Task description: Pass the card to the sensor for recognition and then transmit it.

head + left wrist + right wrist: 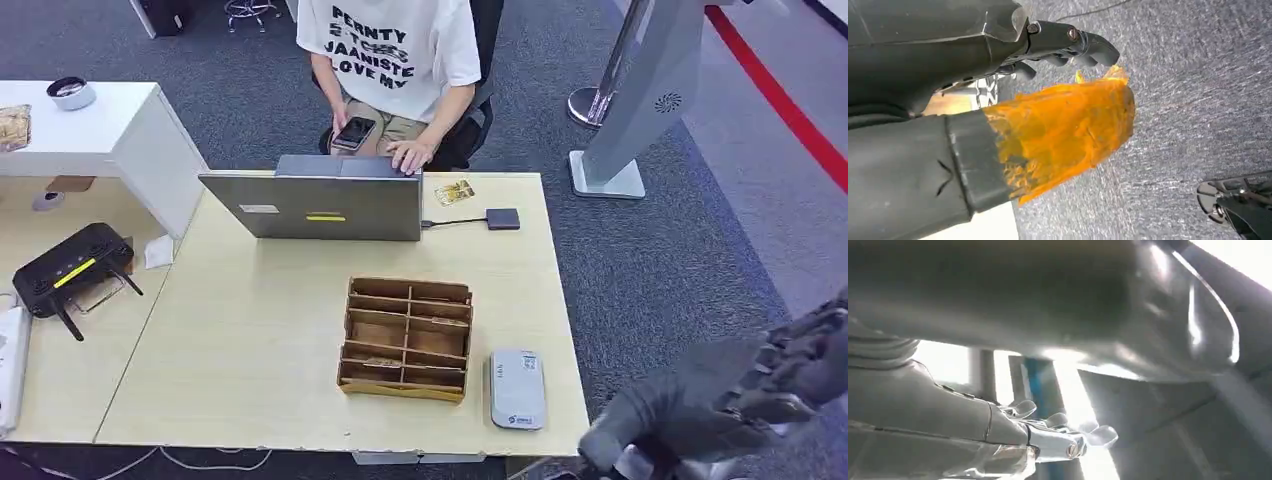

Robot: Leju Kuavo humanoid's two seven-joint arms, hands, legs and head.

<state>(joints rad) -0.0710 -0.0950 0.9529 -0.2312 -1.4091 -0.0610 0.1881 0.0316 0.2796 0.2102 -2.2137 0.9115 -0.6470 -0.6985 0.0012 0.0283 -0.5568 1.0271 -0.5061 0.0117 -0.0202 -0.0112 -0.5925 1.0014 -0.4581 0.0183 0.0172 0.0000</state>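
Even bright head view, right wrist view backlit glare, blur

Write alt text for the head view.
A pale wooden table holds a brown cardboard compartment box, with a grey card sensor just to its right. Behind them, a seated person touches a grey laptop. The dark right robot hand hangs blurred off the table's near right corner.
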